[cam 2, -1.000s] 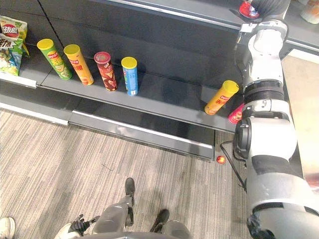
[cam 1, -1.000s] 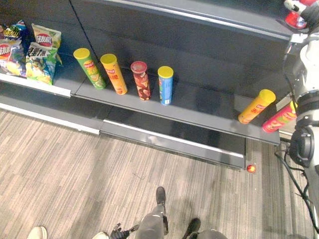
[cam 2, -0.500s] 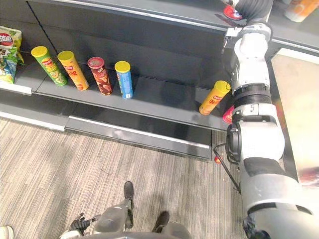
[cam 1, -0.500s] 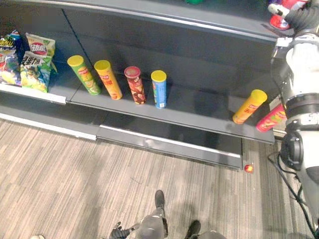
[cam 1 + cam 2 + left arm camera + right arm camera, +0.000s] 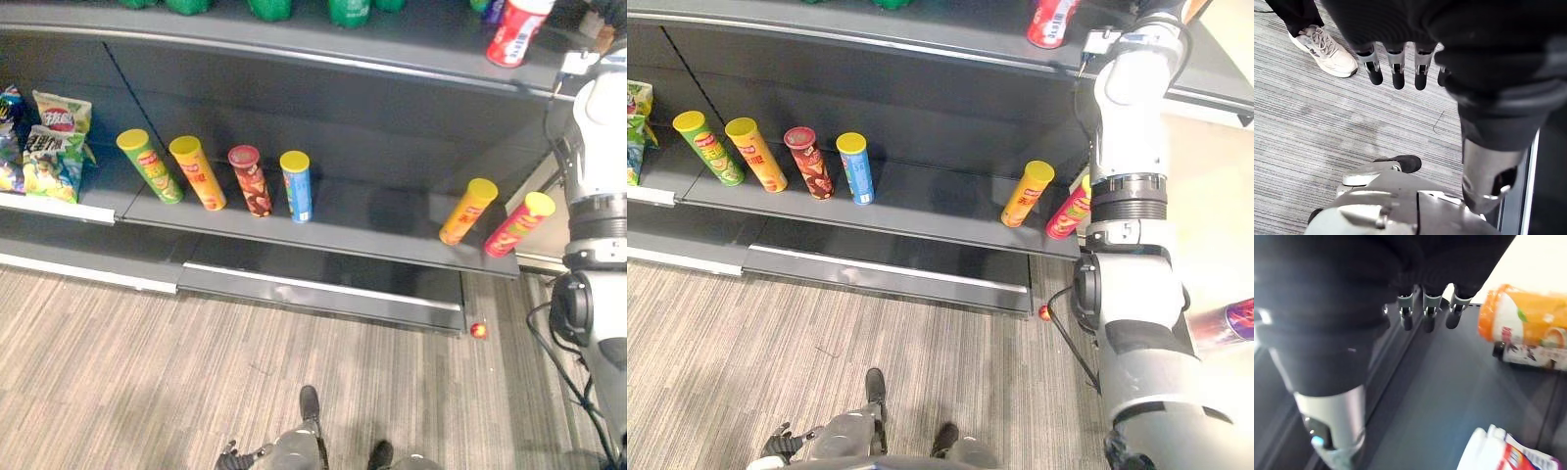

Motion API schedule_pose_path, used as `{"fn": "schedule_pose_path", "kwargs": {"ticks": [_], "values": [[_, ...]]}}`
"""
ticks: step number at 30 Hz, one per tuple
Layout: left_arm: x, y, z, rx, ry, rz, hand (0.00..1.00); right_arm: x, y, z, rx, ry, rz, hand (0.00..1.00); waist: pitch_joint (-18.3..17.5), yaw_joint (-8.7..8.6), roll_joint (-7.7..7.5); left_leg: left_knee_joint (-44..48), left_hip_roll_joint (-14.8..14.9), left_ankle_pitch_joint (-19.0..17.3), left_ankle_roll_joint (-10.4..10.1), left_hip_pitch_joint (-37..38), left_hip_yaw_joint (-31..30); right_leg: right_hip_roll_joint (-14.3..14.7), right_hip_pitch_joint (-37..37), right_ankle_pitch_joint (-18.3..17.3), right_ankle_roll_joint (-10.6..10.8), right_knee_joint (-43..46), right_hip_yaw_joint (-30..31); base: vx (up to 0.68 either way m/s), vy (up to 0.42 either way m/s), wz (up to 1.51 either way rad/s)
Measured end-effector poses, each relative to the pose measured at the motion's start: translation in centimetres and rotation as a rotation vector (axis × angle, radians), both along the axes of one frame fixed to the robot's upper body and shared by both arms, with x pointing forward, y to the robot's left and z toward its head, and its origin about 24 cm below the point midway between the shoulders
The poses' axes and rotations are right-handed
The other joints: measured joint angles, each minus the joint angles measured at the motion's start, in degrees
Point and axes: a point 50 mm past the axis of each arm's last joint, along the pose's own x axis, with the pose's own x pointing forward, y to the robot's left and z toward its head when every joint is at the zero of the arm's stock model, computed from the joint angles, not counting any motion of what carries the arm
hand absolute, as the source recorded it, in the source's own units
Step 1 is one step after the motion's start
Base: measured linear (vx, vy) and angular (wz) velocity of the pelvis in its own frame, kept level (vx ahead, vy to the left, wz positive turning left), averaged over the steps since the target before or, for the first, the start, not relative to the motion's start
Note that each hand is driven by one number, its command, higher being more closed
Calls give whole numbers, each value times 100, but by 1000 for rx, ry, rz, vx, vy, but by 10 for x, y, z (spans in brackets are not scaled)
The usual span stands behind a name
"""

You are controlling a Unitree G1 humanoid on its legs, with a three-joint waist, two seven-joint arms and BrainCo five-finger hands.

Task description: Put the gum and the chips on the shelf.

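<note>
A red-and-white canister (image 5: 516, 32) stands upright on the upper shelf (image 5: 411, 37). My right arm reaches up to that shelf, just right of the canister. In the right wrist view, my right hand (image 5: 1426, 316) hovers over the shelf board with straight fingers, holding nothing; the red-and-white canister (image 5: 1498, 455) is close by but apart from it. Several chip cans stand on the middle shelf (image 5: 382, 220): green (image 5: 149, 165), orange (image 5: 197, 172), dark red (image 5: 249, 180) and blue (image 5: 296, 185). My left hand (image 5: 1396, 68) hangs open over the floor.
A yellow can (image 5: 467, 211) and a pink can (image 5: 518, 224) lean at the middle shelf's right end. Chip bags (image 5: 54, 147) sit at far left. An orange jar (image 5: 1523, 323) stands near my right hand. A small red ball (image 5: 478, 330) lies on the floor. A person's white shoe (image 5: 1322, 49) is nearby.
The camera has tilted up, showing more of the upper shelf. My right hand, earlier at the red-and-white canister, now stands apart from it to the right; the canister stands free.
</note>
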Motion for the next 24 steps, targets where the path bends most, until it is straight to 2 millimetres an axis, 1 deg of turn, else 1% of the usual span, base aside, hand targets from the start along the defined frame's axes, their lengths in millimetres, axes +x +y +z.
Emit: {"fn": "schedule_pose_path", "kwargs": {"ticks": [4,7,9,10,12,13,15,16,17,18,20,22,23,24], "values": [[-4,1,-1,5,15,-2,0,-16,-3,-2,-1,-87,-7,0,-162,-20,-43,0,5,-1,-1,8,49,2,-1,1,1,-21,36,29,-6,-5],[-8,2,-1,12,36,-9,0,-32,3,-4,-47,-163,14,0,-279,-55,-105,0,10,-2,-2,24,103,2,6,10,12,-19,71,52,-13,-6],[-11,3,-2,13,42,4,0,-48,11,-21,-94,-206,56,0,-365,-106,-155,1,18,-4,-5,53,131,2,14,10,12,-15,109,39,-13,-8],[-13,3,-2,13,47,6,0,-50,15,-27,-99,-207,81,0,-388,-129,-164,0,24,-12,-17,70,151,3,16,10,12,-12,138,28,-14,-22],[-19,3,-3,13,64,7,0,-60,32,-63,-119,-169,179,0,-501,-202,-156,0,49,-41,-54,139,236,2,20,10,12,-4,250,10,-7,-25],[-21,3,-3,13,68,7,0,-62,35,-72,-122,-148,202,0,-534,-228,-148,0,57,-49,-64,141,251,3,6,10,12,-7,271,-13,8,-19],[-25,2,-4,9,81,9,0,-72,50,-108,-138,-54,321,0,-573,-293,-126,0,82,-101,-123,199,304,11,15,3,9,-2,341,-25,13,-18],[-26,2,-4,9,83,11,0,-78,56,-122,-141,-23,378,0,-580,-314,-116,0,91,-114,-112,204,323,15,8,-7,-2,-3,362,-21,10,-14],[-26,2,-4,8,83,13,0,-82,60,-131,-144,1,415,0,-584,-317,-110,0,96,-116,-110,204,338,18,1,-7,-2,-3,376,-12,13,-10],[-27,2,-5,7,85,16,0,-89,68,-150,-145,63,482,0,-589,-328,-105,0,100,-116,-110,209,361,18,-4,-8,1,-3,393,-2,13,-8],[-28,2,-5,6,89,17,0,-98,79,-176,-135,164,573,0,-615,-331,-107,0,102,-124,-104,206,406,15,-28,-21,30,-4,437,15,20,-10],[-30,1,-5,5,95,18,0,-109,90,-211,-89,298,655,0,-674,-334,-130,0,87,-142,-95,193,436,-4,-59,-9,39,-2,480,47,27,-9],[-30,2,-5,5,96,18,0,-112,92,-219,-73,330,675,0,-681,-337,-140,0,79,-146,-96,193,437,-12,-61,-4,35,0,482,59,26,-3],[-31,2,-5,5,98,19,0,-119,97,-233,-43,389,712,0,-691,-344,-155,0,68,-153,-99,192,440,-25,-67,7,21,7,487,48,19,-1]]}}
